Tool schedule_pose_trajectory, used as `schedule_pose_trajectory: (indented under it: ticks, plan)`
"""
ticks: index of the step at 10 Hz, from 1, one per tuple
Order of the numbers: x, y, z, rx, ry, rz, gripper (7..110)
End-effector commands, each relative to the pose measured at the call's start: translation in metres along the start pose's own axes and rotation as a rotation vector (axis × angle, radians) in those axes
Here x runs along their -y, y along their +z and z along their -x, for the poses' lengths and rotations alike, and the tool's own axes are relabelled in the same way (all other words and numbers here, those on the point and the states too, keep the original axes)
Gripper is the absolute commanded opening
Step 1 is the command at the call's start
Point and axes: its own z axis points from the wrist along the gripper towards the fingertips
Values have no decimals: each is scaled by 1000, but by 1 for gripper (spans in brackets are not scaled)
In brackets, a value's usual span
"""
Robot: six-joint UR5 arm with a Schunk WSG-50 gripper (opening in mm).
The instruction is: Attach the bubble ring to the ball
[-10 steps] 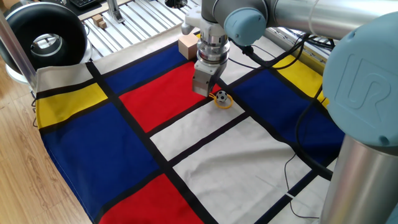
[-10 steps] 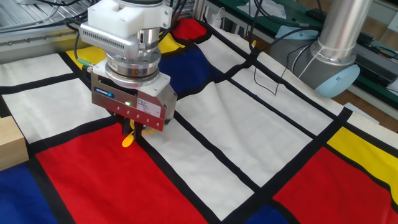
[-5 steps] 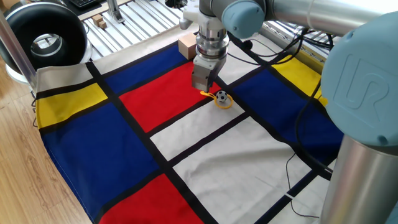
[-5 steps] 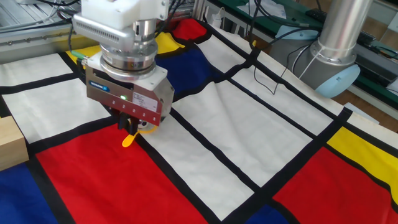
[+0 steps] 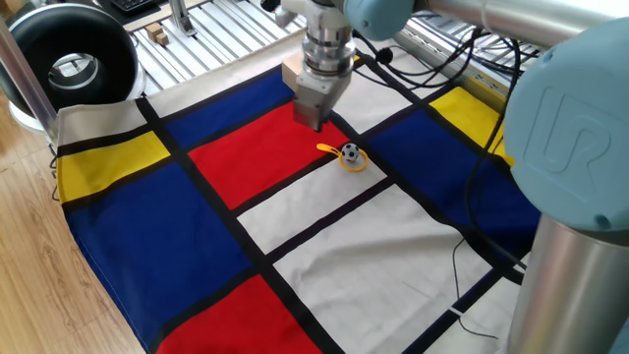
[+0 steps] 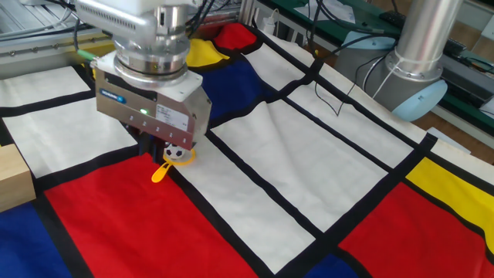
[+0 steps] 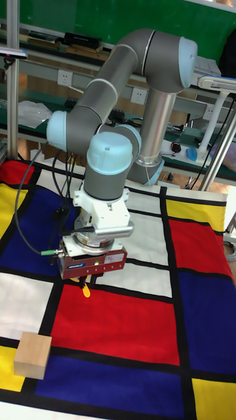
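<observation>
One fixed view: bubble ring (image 5: 350, 160) circles the ball (image 5: 350, 151) on the checked cloth (image 5: 295, 246).
The tool (image 5: 314, 122) hangs above, empty; fingers' spread unclear. Placement looks done; next, clear away.

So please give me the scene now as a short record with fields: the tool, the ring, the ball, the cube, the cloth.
tool: tool raised above the cloth, holding nothing; open or shut cannot be told
ring: bubble ring lies flat on the cloth, hoop around the ball, handle pointing to the red panel
ball: ball sits inside the hoop
cube: wooden cube apart from both, untouched
cloth: colour-block cloth covers the table
</observation>
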Motion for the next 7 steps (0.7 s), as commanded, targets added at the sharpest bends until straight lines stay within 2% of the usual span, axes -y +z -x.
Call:
schedule_pose_trajectory:
  ticks: [1,3,4,6,7]
  plan:
    - [-21,-27,24,28,80,4,7]
    - [-39,-38,27,56,121,-37,7]
    - [-49,-42,20,58,139,-43,7]
    - [-54,-48,-15,30,176,-69,7]
    - [-57,-43,-34,19,218,-58,7]
